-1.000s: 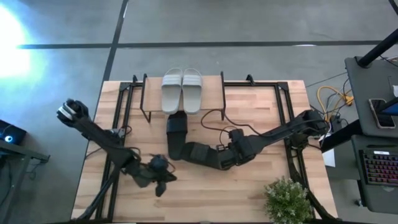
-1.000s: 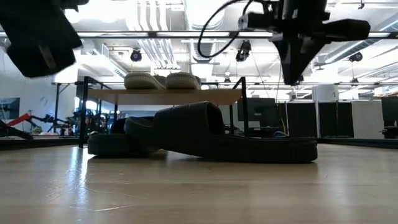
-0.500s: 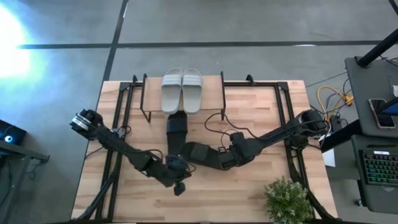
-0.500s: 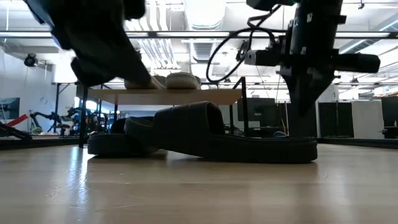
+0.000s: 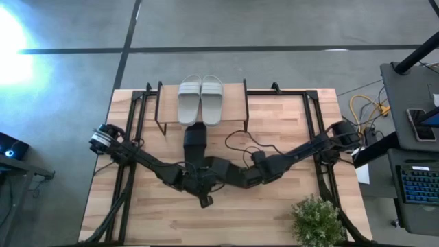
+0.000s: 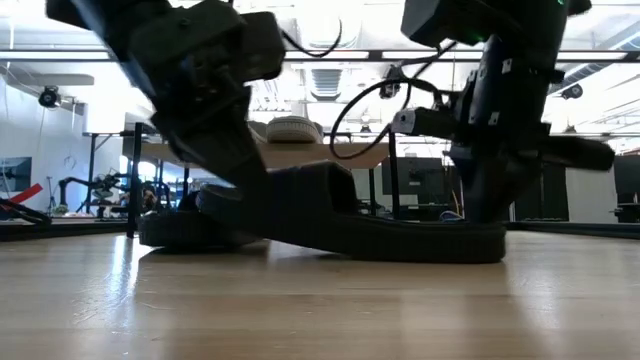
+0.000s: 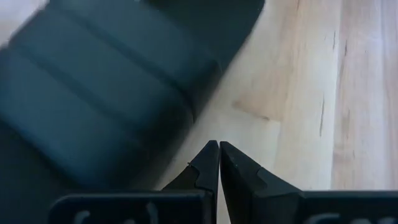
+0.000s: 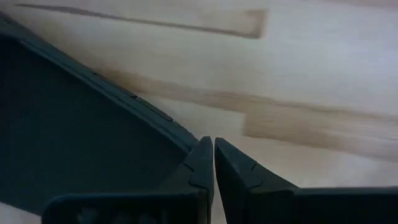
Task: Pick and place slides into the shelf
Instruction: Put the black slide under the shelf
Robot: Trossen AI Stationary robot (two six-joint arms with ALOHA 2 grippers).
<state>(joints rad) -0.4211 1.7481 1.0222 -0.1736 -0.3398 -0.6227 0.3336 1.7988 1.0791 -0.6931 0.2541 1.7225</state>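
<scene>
A pale grey pair of slides (image 5: 200, 99) lies on the shelf's top board (image 5: 236, 103). One black slide (image 5: 194, 136) lies on the table at the shelf's near side, its far end under the board. A second black slide (image 5: 221, 167) lies tilted mid-table, its left end resting on the other black slide, with its strap (image 6: 310, 195) up. My left gripper (image 7: 219, 146) is shut and low at this slide's left end, its tips over bare table beside the strap (image 7: 93, 106). My right gripper (image 8: 213, 143) is shut and low at the slide's right end (image 6: 490, 240), its tips at the sole's edge (image 8: 155, 121). My left gripper points down beside the black slide's strap; I cannot tell whether it touches the slide. My right gripper points down with its shut fingertips (image 8: 202, 155) right at the sole's edge; I cannot tell whether they touch it.
A potted plant (image 5: 317, 219) stands at the table's near right corner. Black frame rails (image 5: 134, 137) run along both table sides. Cables (image 5: 240, 140) trail across the table behind the right arm. Bare wood lies near the front edge (image 6: 300, 310).
My left gripper has swung from the table's near left toward the middle and come down at the black slide's left end. My right gripper has come down to the table at the slide's right end.
</scene>
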